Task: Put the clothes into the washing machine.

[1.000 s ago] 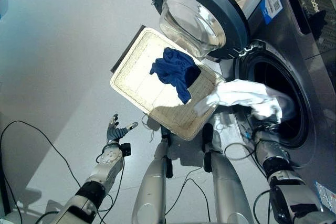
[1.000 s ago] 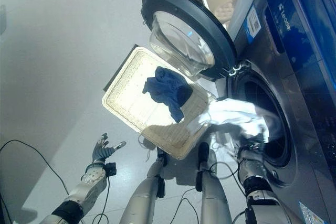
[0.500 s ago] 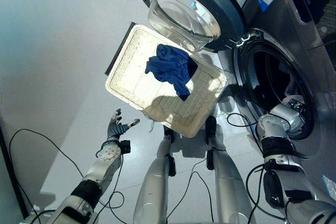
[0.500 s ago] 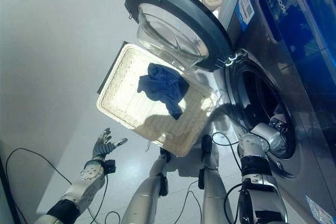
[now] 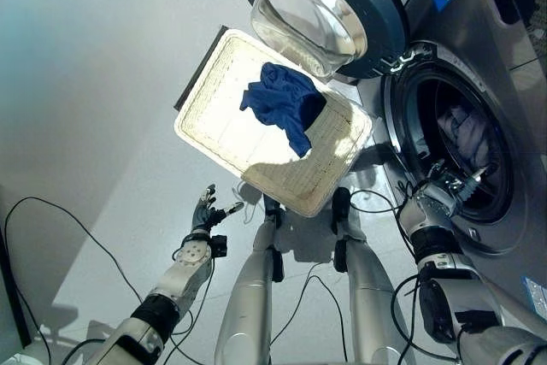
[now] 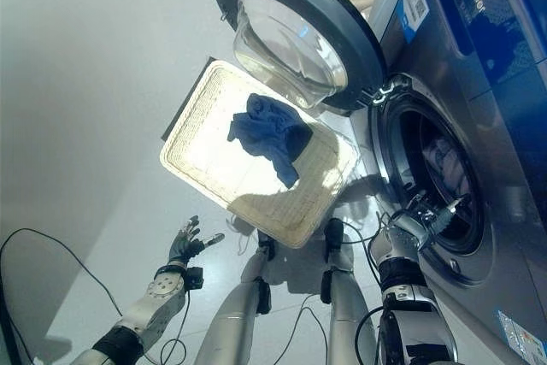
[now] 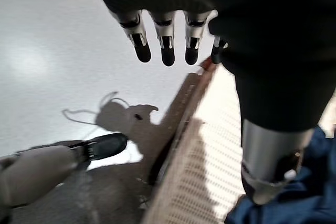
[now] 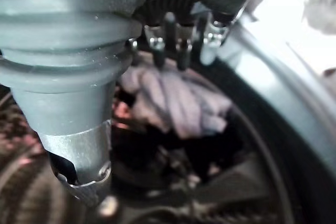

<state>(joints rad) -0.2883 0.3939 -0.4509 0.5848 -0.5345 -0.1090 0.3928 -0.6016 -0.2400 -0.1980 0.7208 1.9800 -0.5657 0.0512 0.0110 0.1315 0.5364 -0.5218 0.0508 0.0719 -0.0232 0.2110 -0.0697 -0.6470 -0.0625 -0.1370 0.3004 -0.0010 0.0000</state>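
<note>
Having let go, our right hand [image 5: 440,190] w/ fingers spread sits at the drum mouth; white garment [image 5: 466,130] now inside. Blue garment [image 5: 282,102] in wicker basket [image 5: 222,130] next; left hand [image 5: 205,211] open.

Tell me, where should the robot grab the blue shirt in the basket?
Probably at the bunched top of the blue shirt, coming down from above. It lies crumpled in the shallow wicker basket, so the raised folds give fingers something to pinch. The left hand hangs open over the floor near the basket.
</note>
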